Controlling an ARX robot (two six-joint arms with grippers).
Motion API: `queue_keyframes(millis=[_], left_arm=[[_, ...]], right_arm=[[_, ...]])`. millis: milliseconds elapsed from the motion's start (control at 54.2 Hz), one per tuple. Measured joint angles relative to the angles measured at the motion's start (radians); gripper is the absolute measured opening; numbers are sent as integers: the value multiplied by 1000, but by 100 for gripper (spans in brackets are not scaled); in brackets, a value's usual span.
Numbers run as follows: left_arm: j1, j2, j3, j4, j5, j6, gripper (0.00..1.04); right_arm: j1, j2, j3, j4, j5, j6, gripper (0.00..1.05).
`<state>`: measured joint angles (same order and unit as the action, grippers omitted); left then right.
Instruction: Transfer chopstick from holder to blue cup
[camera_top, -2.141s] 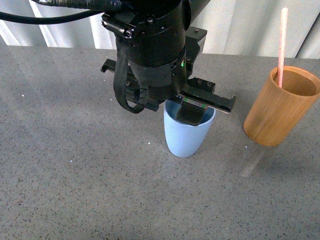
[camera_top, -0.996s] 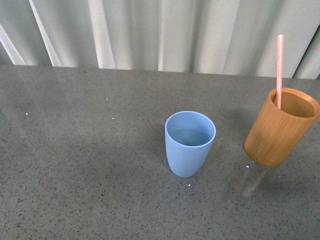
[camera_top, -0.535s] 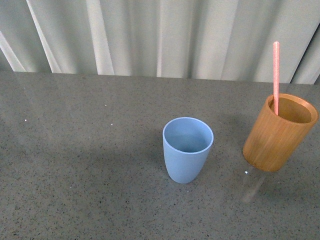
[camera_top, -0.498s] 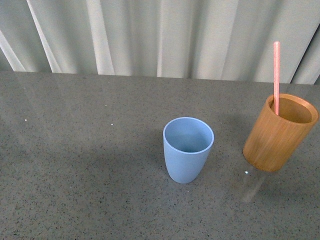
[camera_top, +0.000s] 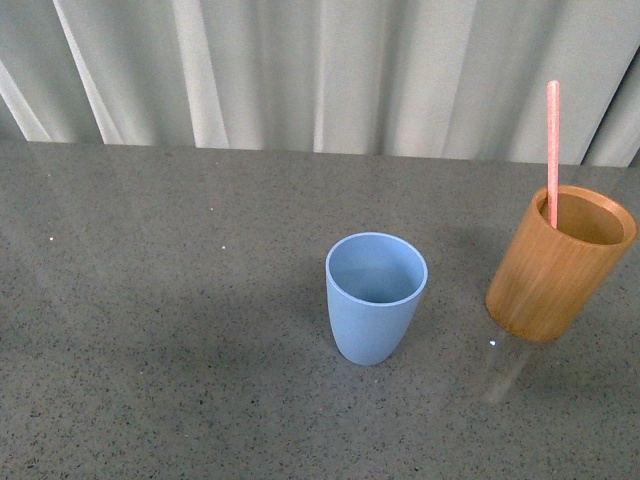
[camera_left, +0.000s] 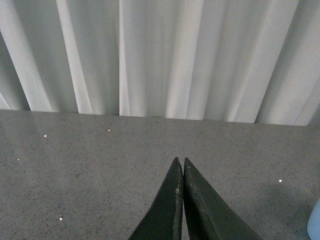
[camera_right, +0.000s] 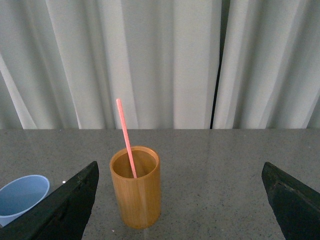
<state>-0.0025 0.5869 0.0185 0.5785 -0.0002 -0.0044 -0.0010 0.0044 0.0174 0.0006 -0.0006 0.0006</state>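
The pink chopstick (camera_top: 552, 150) stands in the orange-brown wooden holder (camera_top: 558, 265) at the right of the table. The light blue cup (camera_top: 374, 298) stands empty to the holder's left. Neither arm shows in the front view. In the right wrist view, the holder (camera_right: 136, 187) with the chopstick (camera_right: 125, 136) stands ahead of my right gripper (camera_right: 180, 172), whose jaws are wide apart and empty; the blue cup (camera_right: 21, 196) is at the side. In the left wrist view, my left gripper (camera_left: 179, 162) is shut and empty over bare table.
The grey speckled table (camera_top: 180, 300) runs back to a white curtain (camera_top: 300, 70). A pale sliver of the blue cup (camera_left: 315, 222) shows at the edge of the left wrist view.
About two seconds ago an arm hung over the blue cup with its gripper at the cup's mouth; it has since left the front view. The cup and holder stand as before.
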Motion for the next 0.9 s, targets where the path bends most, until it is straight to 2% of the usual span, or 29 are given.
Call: queue_keyframes(millis=[424,904], left_arm=[[0,-220,0,-211,0,0,4],[0,-385,0,-373,0,0,4]], right_arm=[[0,0,0,0,0,0,95],[0,0,0,0,0,0,95]])
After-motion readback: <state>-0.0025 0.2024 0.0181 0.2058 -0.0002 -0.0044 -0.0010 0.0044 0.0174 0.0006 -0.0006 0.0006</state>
